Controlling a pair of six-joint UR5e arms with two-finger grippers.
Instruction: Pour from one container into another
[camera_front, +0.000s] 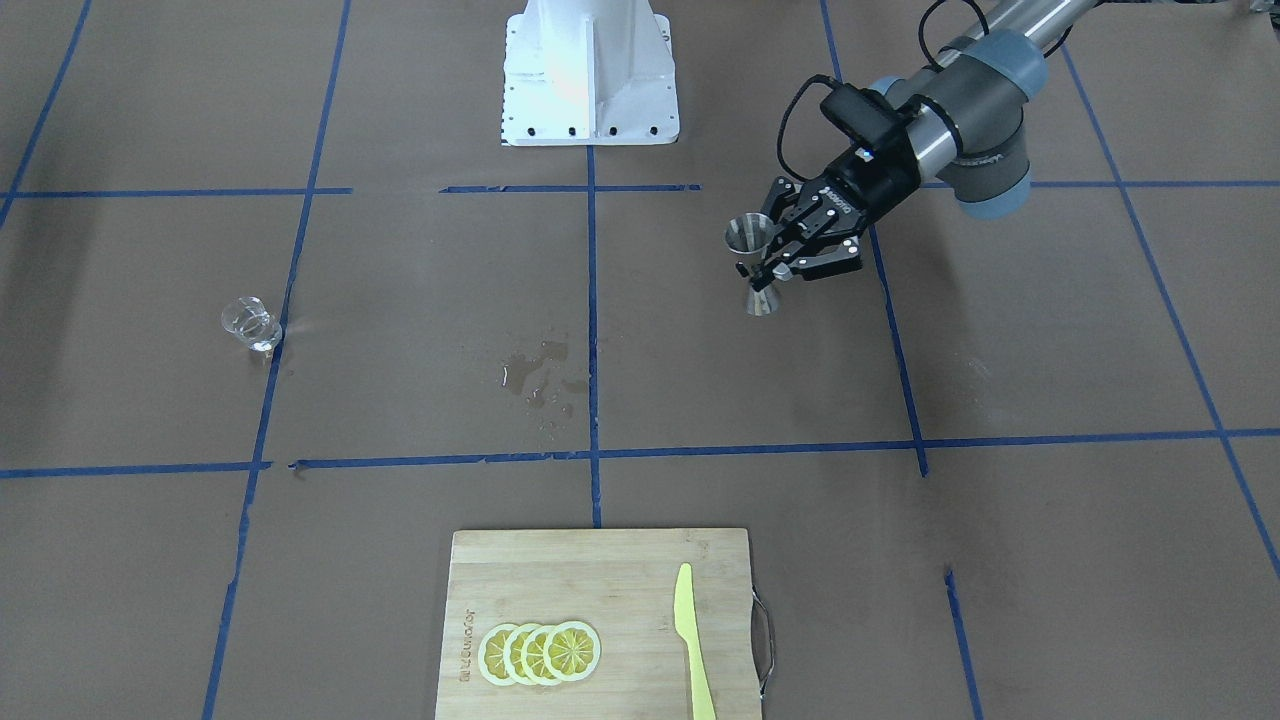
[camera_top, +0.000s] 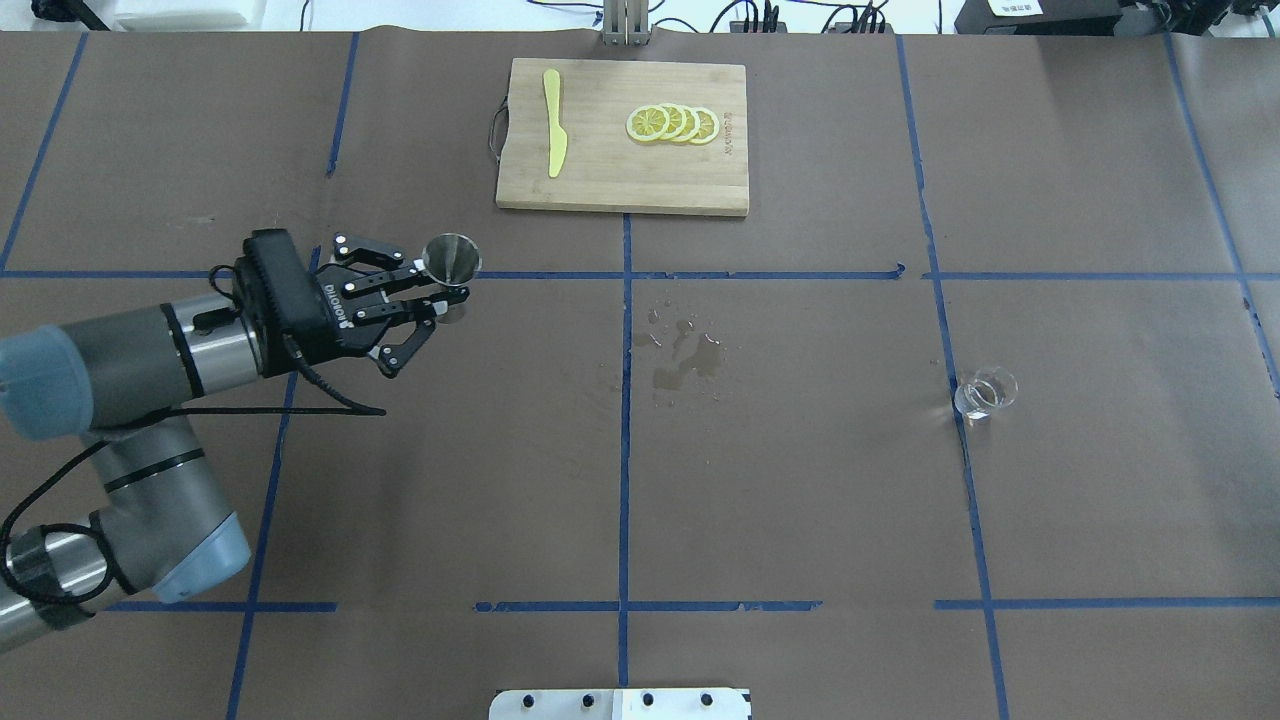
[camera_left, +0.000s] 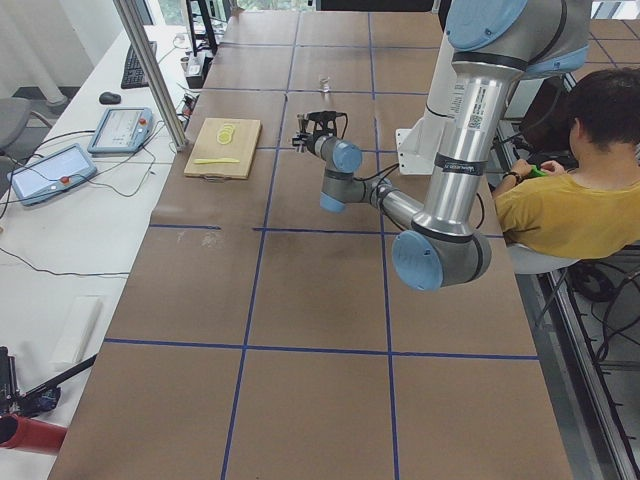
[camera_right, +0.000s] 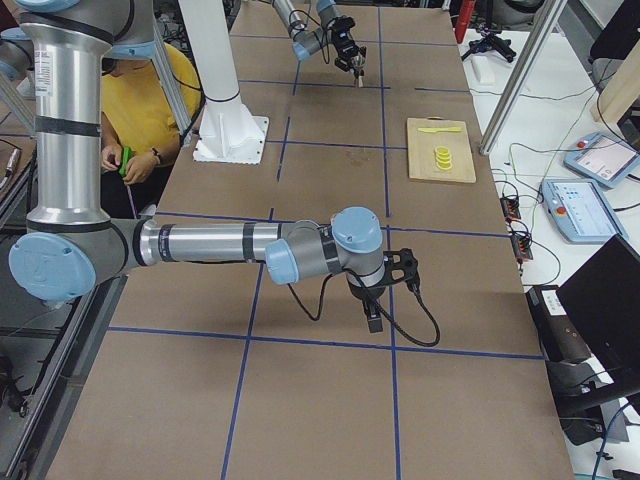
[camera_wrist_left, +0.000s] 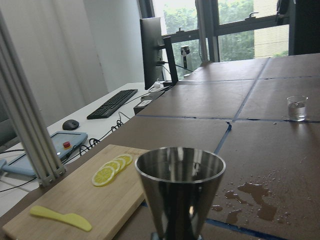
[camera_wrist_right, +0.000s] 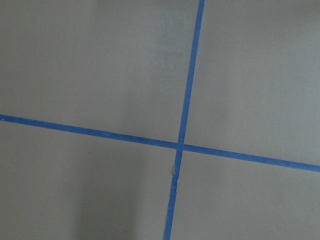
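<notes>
Small clear glass cup (camera_top: 985, 392) is standing upright on the brown paper-covered table (camera_top: 800, 500), well apart from the shiny steel hourglass jigger (camera_top: 452, 262). Left gripper (camera_top: 448, 293) is clamping the jigger's waist, holding it upright. Wet patch (camera_top: 685, 358) is lying between them. Right gripper (camera_right: 403, 272): cannot tell how far open.

left arm (camera_top: 215, 350): silver tube, grey-blue joints | left tool (camera_top: 448, 297): black, white lettering | cable (camera_top: 350, 405): black
</notes>
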